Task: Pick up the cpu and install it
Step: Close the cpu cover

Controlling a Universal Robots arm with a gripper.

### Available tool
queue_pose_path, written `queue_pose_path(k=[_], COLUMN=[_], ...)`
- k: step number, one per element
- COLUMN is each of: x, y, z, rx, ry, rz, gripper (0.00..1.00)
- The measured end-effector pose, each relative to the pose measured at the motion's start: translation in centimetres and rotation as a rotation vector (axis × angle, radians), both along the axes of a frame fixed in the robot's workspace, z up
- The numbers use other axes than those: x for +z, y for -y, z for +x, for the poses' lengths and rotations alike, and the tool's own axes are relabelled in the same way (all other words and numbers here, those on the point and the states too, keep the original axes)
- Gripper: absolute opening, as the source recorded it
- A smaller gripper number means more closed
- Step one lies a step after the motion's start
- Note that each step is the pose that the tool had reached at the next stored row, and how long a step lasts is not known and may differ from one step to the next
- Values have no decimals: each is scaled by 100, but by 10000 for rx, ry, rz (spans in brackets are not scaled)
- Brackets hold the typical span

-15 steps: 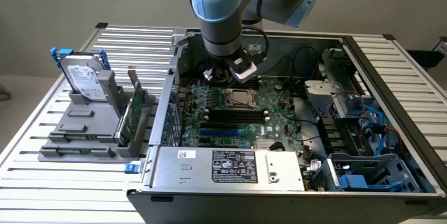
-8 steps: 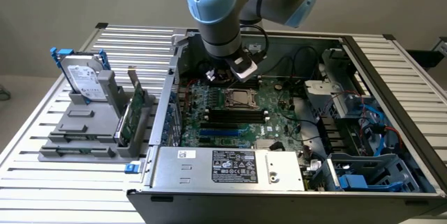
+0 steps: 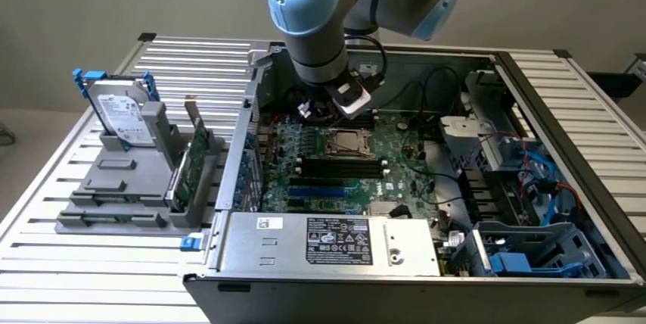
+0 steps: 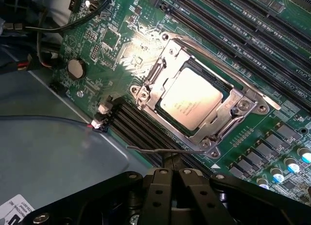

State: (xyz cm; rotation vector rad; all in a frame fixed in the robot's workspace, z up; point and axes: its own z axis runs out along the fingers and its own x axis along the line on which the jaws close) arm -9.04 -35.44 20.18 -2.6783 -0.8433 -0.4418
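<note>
CPU [image 4: 191,102] in mobo socket [image 4: 154,75] — hand [image 4: 173,179] closed

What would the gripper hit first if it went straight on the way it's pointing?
Probably the green motherboard right beside the socket frame, near its thin wire lever. The gripper points down at the board, just off the cpu; depth is hard to judge.

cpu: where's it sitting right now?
The cpu lies inside the metal socket frame on the motherboard, with black memory slots on both sides. In the exterior view that socket is mid-case, close to the arm.
</note>
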Motion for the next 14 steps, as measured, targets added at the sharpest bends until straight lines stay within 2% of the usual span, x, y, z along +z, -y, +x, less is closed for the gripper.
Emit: queue_pose_path(k=[1, 2, 5, 6, 7, 14], x=[-2, -4, -7, -8, -9, -16], y=[-5, -12, -33, -39, -44, -68], z=[0, 0, 1, 0, 0, 8], rx=[1, 1, 0, 1, 0, 1], ry=[0, 0, 2, 1, -1, 0], rz=[-41, -111, -360, -428, -468, -504], gripper=[11, 11, 11, 11, 11, 11])
